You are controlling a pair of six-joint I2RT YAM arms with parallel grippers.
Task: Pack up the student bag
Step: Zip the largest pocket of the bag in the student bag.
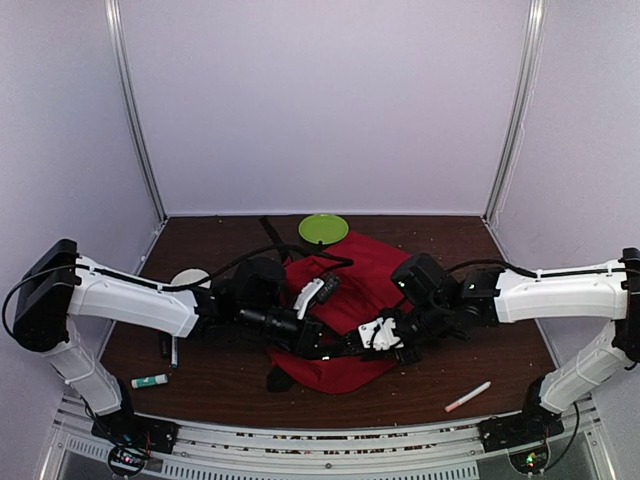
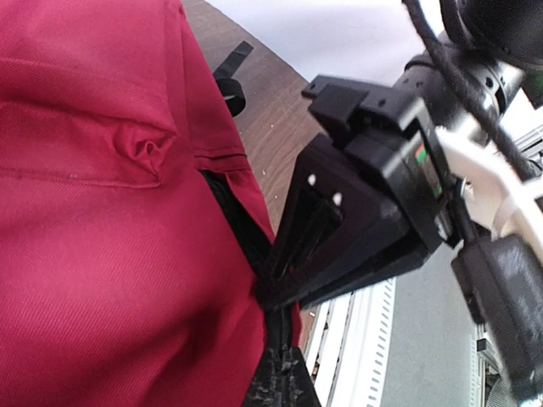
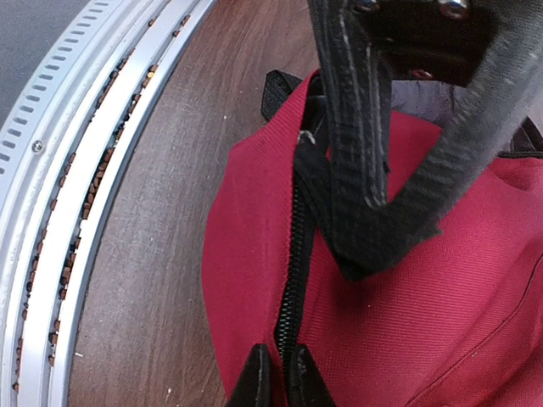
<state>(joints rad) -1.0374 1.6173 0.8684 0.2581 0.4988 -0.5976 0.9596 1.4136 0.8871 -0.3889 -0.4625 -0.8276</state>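
Writing: only a small green-and-red sticker [image 2: 422, 163] on the right hand's housing, seen from the left wrist view. It is too small to read.

Position: the student bag [image 1: 372, 262] lies mid-surface [image 1: 225, 365], between the two arms and towards the front edge.

Right hand [image 3: 278, 378]: fingers nearly together, with the bag's black zipper [image 3: 297, 254] running in between the tips, a narrow grip on it. The left wrist view shows the same tips pressed at the zipper seam.

Left hand [image 3: 366, 242]: fingers closed to a point just above the zipper, against the red fabric. Cannot tell whether any cloth is pinched between them.

Top view only: green plate [image 1: 323, 228] behind the bag, white disc [image 1: 190, 277] by the left arm, white stick [image 1: 150, 381] with a green cap front-left, white pen [image 1: 468, 396] with a pink tip front-right. Here both hands merge into black clutter over the bag, and the fingertips cannot be told apart.

All three views: slotted metal rail [image 3: 76, 170] along the surface edge. The bag is cut off in both wrist views.
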